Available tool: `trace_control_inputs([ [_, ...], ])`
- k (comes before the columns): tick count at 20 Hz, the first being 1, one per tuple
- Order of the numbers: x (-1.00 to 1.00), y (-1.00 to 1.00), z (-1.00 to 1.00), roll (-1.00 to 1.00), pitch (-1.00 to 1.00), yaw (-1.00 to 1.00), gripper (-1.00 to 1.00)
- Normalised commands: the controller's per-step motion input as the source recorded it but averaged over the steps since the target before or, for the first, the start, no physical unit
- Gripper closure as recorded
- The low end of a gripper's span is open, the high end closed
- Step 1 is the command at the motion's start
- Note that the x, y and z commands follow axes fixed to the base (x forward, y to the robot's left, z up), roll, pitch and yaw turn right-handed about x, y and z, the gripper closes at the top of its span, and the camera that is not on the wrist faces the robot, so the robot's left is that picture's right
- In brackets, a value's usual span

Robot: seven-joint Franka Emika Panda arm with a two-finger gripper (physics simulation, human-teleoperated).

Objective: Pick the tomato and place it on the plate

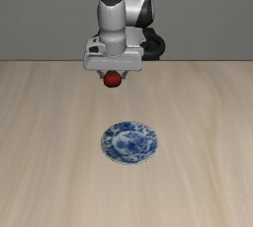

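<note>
The tomato (114, 79) sits in the upper middle of the frame, tucked directly under the tool (114, 74), which hangs straight down from the arm (126, 4). The tomato's top is hidden by the tool's body, so I cannot tell whether the tool is spread around it or pinching it, nor whether the tomato rests on the tabletop (40, 152) or is lifted off it. The plate (129, 141), 1 round dish with a blue and white pattern, lies in the lower middle of the frame, well apart from the tomato and slightly to its right, and nothing is on it. Judging from this, the task is at its pick stage at best: the tool has met the tomato, but the carry toward the lower middle of the frame, the lowering over the plate and the release are all left to do. The tabletop is pale wood with a fine grain running front to back, flat and bare apart from these 2 things. Behind it, along the top of the frame, stands a plain grey wall (40, 14).
</note>
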Motion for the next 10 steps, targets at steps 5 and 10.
trace_control_inputs([
  [5,1.00,0.00,0.00,0.00,0.00,0.00,1.00],
  [10,1.00,0.00,0.00,0.00,0.00,0.00,1.00],
])
